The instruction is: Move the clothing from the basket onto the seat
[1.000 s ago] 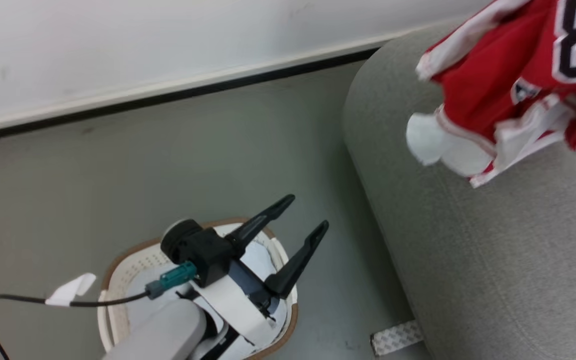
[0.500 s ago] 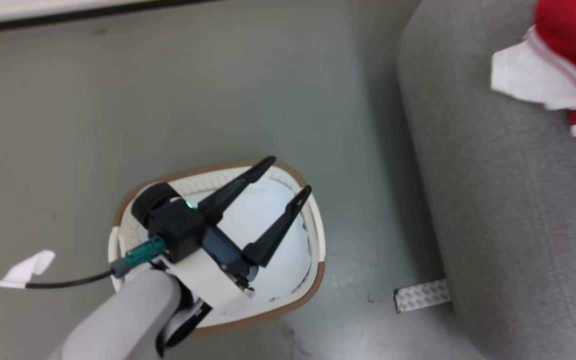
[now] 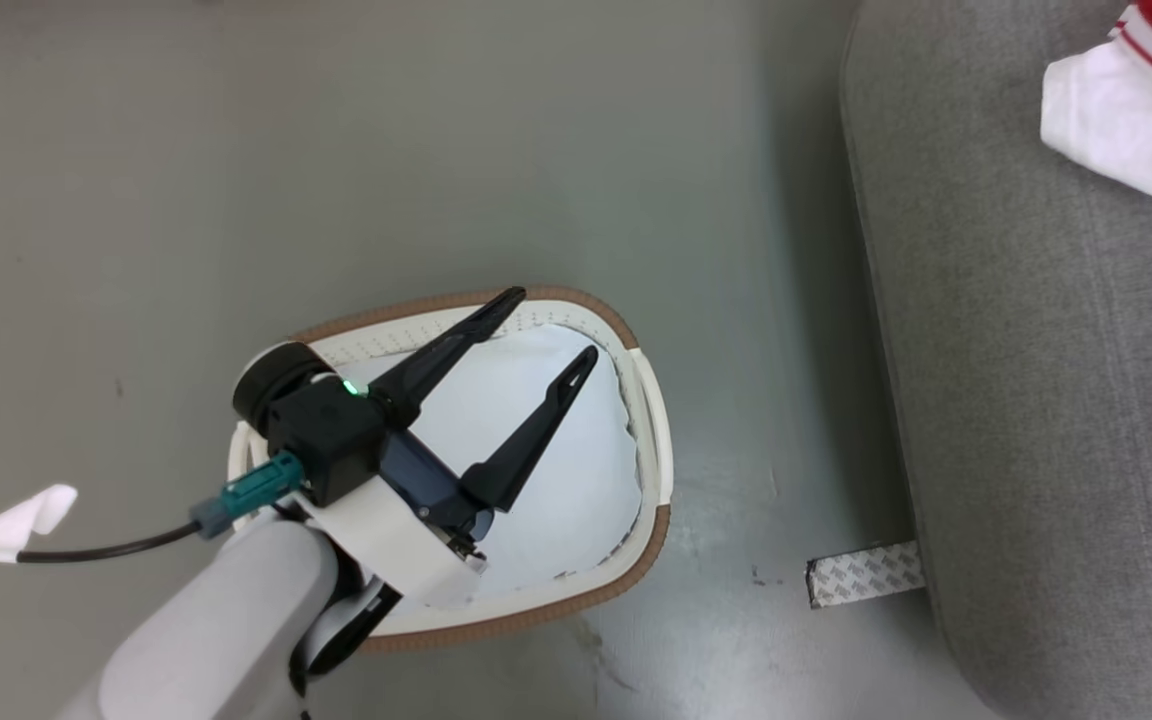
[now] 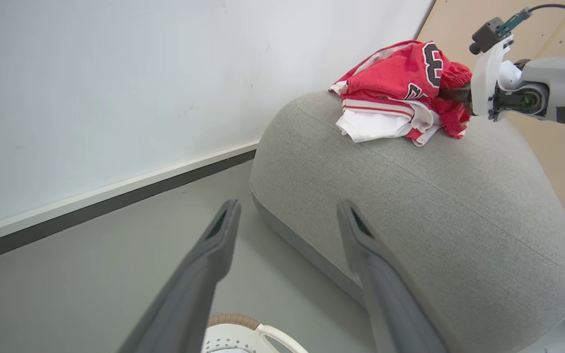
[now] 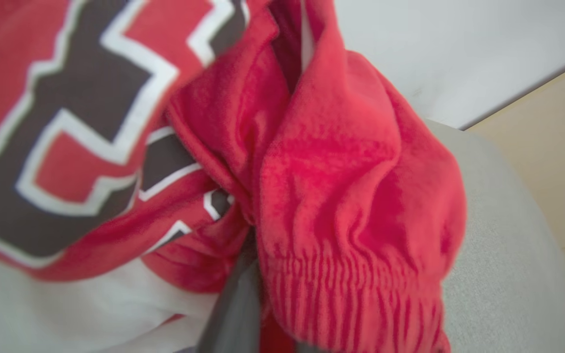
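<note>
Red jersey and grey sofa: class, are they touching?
Touching. In the left wrist view the red jersey lies bunched on the grey sofa, its white folds flat against the rounded top, no gap beneath.

Light is bright, even and diffuse. Head view is sharp; the seat [image 3: 1036,400] throws a soft shadow band on the floor [image 3: 436,150] along its edge. Right wrist view is blurred throughout: the clothing [image 5: 321,171] lies close against the lens. Left wrist view is crisp at distance, but the left gripper [image 4: 286,212] reads soft.
</note>
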You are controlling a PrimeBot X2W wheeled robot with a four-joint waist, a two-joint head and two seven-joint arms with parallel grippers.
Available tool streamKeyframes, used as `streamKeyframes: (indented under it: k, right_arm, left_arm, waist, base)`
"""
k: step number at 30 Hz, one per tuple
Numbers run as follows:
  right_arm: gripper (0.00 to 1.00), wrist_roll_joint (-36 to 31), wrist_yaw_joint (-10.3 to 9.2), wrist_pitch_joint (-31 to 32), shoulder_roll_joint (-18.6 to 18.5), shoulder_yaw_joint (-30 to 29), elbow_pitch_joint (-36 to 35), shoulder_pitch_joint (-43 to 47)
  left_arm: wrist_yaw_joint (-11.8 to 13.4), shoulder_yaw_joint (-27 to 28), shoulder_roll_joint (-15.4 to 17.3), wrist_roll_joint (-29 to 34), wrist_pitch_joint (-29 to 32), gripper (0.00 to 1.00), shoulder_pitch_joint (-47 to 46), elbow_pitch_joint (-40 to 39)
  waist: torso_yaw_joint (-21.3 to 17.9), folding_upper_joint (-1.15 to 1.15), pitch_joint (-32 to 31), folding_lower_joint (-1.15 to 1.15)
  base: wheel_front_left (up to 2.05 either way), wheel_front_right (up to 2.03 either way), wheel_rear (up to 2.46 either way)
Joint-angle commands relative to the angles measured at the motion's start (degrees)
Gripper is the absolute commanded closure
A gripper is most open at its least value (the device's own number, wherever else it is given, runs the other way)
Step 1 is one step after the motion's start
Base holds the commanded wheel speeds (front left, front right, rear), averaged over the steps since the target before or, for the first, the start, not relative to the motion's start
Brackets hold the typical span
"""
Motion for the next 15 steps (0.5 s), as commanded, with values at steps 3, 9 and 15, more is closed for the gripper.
streamKeyframes:
  k: [3, 9, 15]
  right_arm:
    - [0.1, -1.23, -0.14, 1.62, 0.12, 1.17, 0.5, -0.11]
    - [0.0, -0.13, -0.15, 4.2, 0.18, 4.82, 0.46, 2.23]
    - [0.0, 4.95, -0.15, 4.29, -2.22, 11.75, -0.98, 5.1]
  left_arm:
    - [-0.15, 0.26, -0.01, -0.32, -0.11, 0.0, 0.44, 0.91]
    - [0.13, 1.19, -1.52, -0.72, -0.08, 0.0, 2.51, 3.1]
    - [0.6, 2.83, -3.23, -1.06, -0.09, 0.0, 4.97, 5.23]
  waist:
    - [-0.5, 0.0, -2.8, -0.01]
    - [-1.54, 0.0, -9.11, -0.01]
    - [-1.94, 0.0, -15.64, -0.01]
  base:
    - [0.0, 0.0, 0.0]
    - [0.0, 0.0, 0.0]
    - [0.0, 0.0, 0.0]
